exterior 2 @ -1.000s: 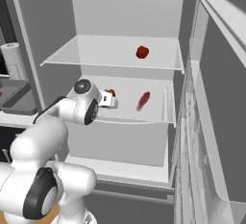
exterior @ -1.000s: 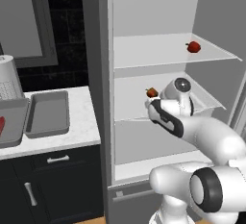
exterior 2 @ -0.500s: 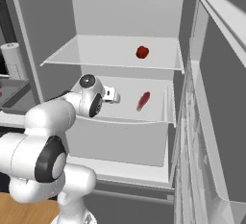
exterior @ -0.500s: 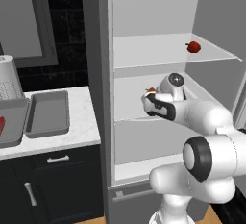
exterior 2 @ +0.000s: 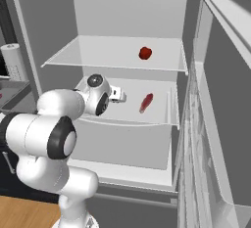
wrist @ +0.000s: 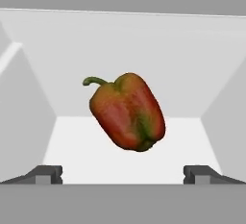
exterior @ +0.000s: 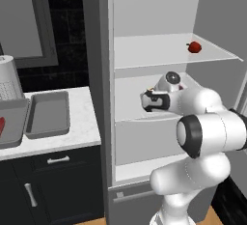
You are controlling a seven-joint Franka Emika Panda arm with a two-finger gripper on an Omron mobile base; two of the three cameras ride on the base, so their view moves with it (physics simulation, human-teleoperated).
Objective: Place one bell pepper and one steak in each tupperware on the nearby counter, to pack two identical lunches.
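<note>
Over the last second the arm has folded in on itself, its big white elbow swinging up between the base cameras and the fridge, and the hand has pushed a little deeper over the middle shelf. The gripper (wrist: 123, 172) now has its two dark tips set wide apart at five and seven o'clock along the bottom of the hand view, with nothing between them. Straight ahead of them a bell pepper (wrist: 127, 112), red streaked with green, fills the centre of that view, tilted with its curled green stem toward ten o'clock and its blunt end toward five o'clock; it is apart from both tips, and whether it touches the shelf floor cannot be told. Around it stand the pale walls and floor of the fridge (exterior 2: 127, 11) compartment. In the right base view the hand reaches in from nine o'clock over the middle shelf (exterior 2: 162, 117), and a red steak (exterior 2: 146, 102) lies on that shelf just beyond it, toward three o'clock. One shelf up sits a second bell pepper (exterior 2: 145, 53), red, about midway back; in the left base view it shows at one o'clock (exterior: 194, 47). Well out at nine o'clock in the left base view, the counter (exterior: 82, 125) carries two grey tupperware trays, the nearer one (exterior: 47, 113) bare inside, the farther one (exterior: 14, 122) cut by the picture edge.
</note>
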